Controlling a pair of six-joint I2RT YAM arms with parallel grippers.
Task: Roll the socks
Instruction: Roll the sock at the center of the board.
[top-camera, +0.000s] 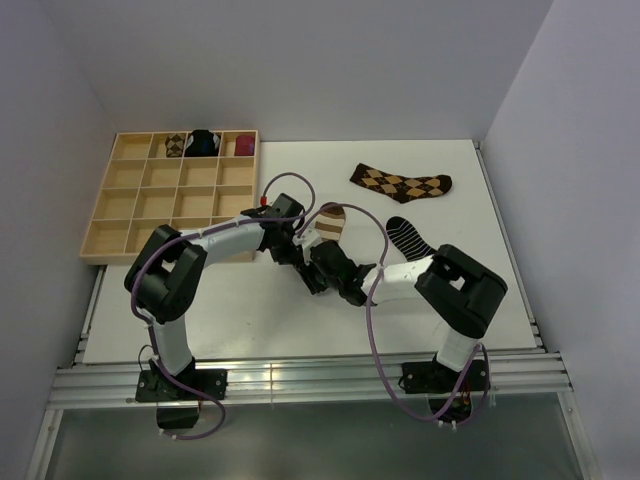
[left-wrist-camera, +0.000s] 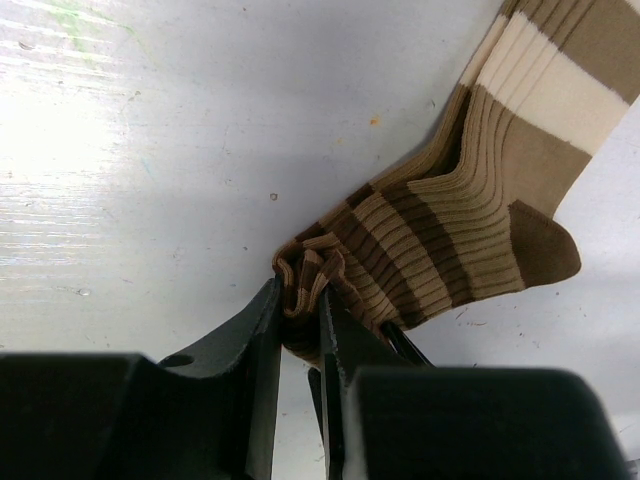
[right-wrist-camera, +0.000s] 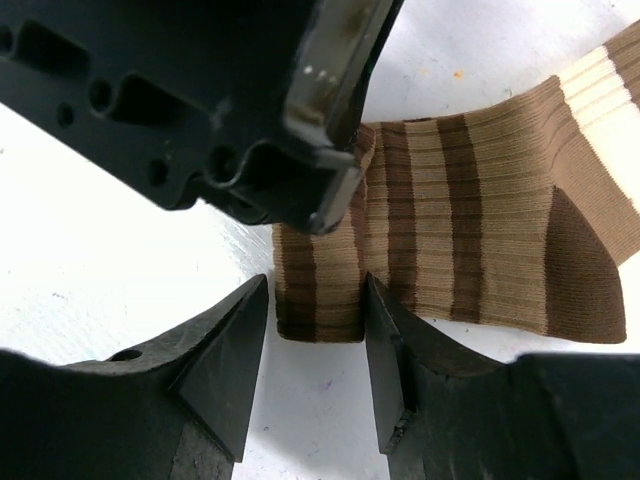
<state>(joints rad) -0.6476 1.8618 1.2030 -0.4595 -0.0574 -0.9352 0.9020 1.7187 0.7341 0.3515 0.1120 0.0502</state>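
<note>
The long brown-and-cream striped sock (left-wrist-camera: 480, 200) lies flat at mid-table, its cuff end bunched into a small roll. My left gripper (left-wrist-camera: 300, 290) is shut on that bunched end. In the right wrist view the same sock (right-wrist-camera: 470, 240) runs off to the right, and my right gripper (right-wrist-camera: 315, 300) stands open astride its folded end: the right finger touches the fabric and a thin gap shows at the left finger. From above, both grippers meet at the sock's near end (top-camera: 331, 222). The argyle sock (top-camera: 402, 183) lies flat at the back right, and the black thin-striped sock (top-camera: 408, 236) lies beside the right arm.
A wooden compartment tray (top-camera: 130, 215) stands at the back left, with sock bundles in its top row: a black-and-blue one (top-camera: 205, 143) and a maroon one (top-camera: 243, 146). Purple cables loop over both arms. Walls close in the table at the left, back and right.
</note>
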